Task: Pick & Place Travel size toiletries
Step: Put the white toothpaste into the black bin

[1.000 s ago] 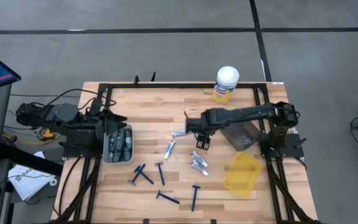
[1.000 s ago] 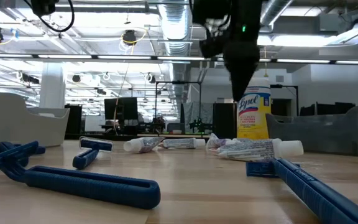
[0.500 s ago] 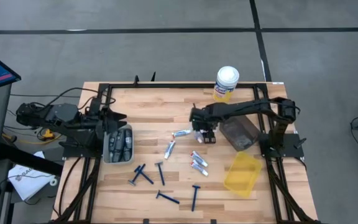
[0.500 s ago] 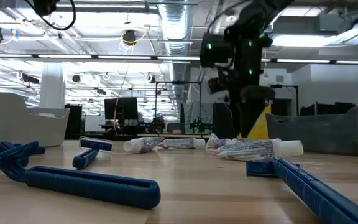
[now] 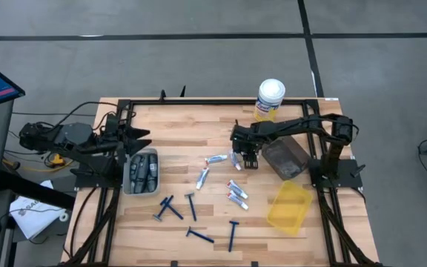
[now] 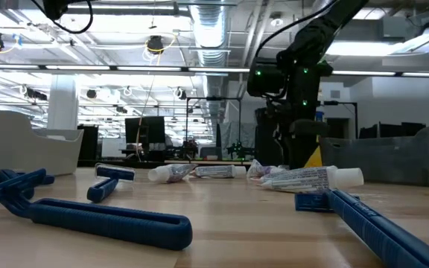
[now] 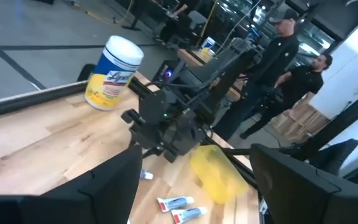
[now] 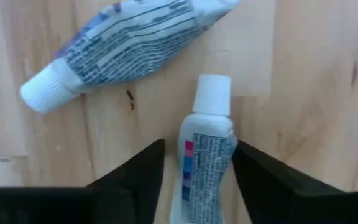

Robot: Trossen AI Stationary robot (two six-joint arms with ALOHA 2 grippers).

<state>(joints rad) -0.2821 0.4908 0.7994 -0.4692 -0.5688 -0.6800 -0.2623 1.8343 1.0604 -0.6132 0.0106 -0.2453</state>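
Several small white tubes with blue marks (image 5: 202,177) and blue razors (image 5: 191,204) lie flat on the wooden table. My right gripper (image 5: 237,159) points down at mid table, open. Its fingers stand on either side of one tube (image 8: 207,163), whose white cap points away from the wrist. A strip of wood still shows between one finger (image 8: 138,180) and the tube. A second tube (image 8: 129,46) lies just beyond. My left gripper (image 5: 145,139) hovers open over the far end of a grey bin (image 5: 128,178) that holds dark oval pieces.
A yellow canister with a white lid (image 5: 270,100) stands at the far edge. A dark bin (image 5: 286,159) and a yellow tub (image 5: 290,207) sit to the right of my right gripper. People stand beyond the table (image 7: 291,56). Bare wood lies between the tubes and the far edge.
My right gripper has come down from above the tubes to table height, drifting a little toward the far edge, and now straddles one tube. My left gripper has rolled slightly in place.
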